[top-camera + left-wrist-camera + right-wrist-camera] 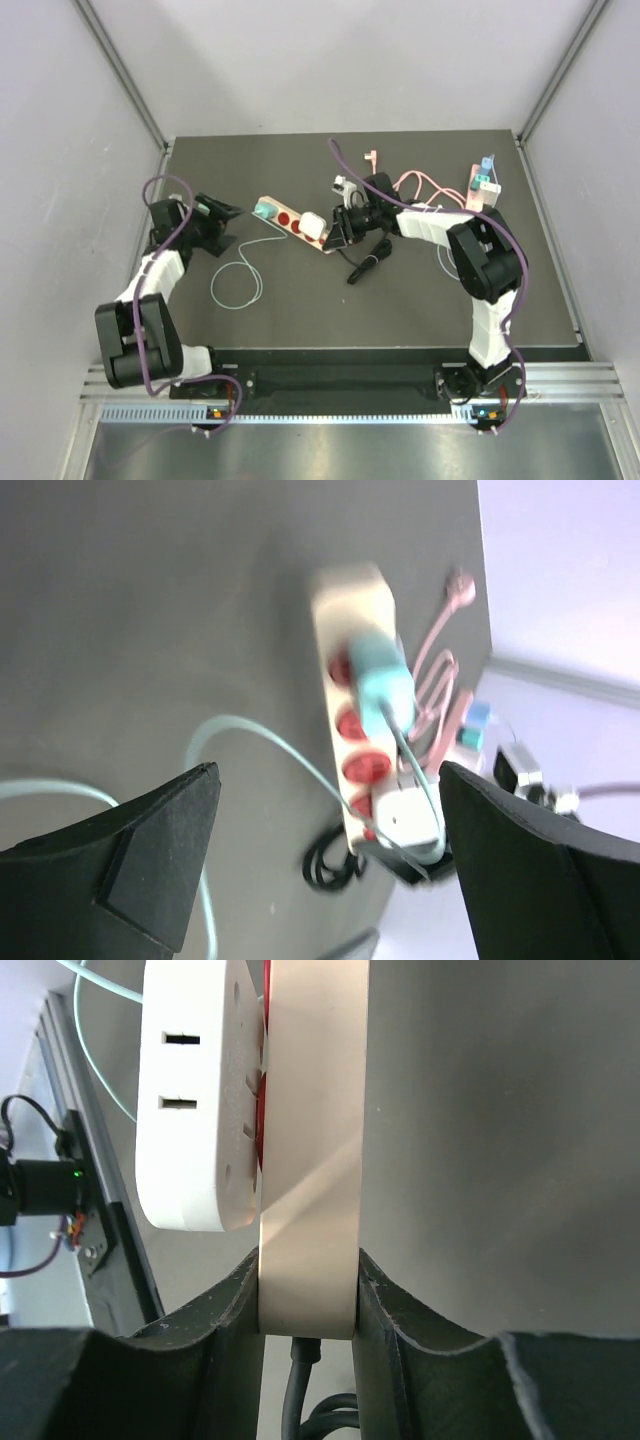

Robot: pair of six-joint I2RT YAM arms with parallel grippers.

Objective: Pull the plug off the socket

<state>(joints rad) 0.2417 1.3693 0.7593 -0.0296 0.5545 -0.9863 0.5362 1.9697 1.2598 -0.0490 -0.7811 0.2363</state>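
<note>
The socket is a beige power strip (290,222) with red outlets, lying slantwise mid-table. A teal plug (263,210) sits at its left end, its thin teal cable (238,285) looping toward me. In the left wrist view the teal plug (380,680) lies blurred over the strip (345,600), and I cannot tell whether its pins are in. A white adapter (313,226) sits near the right end. My left gripper (228,228) is open, left of the strip, touching nothing. My right gripper (335,232) is shut on the strip's right end (315,1110), beside the adapter (190,1110).
A black cord (368,262) coils just right of the strip's end. Pink cables (415,185) and a small pink and blue block (480,185) lie at the back right. Grey walls enclose the dark mat (400,310) on three sides.
</note>
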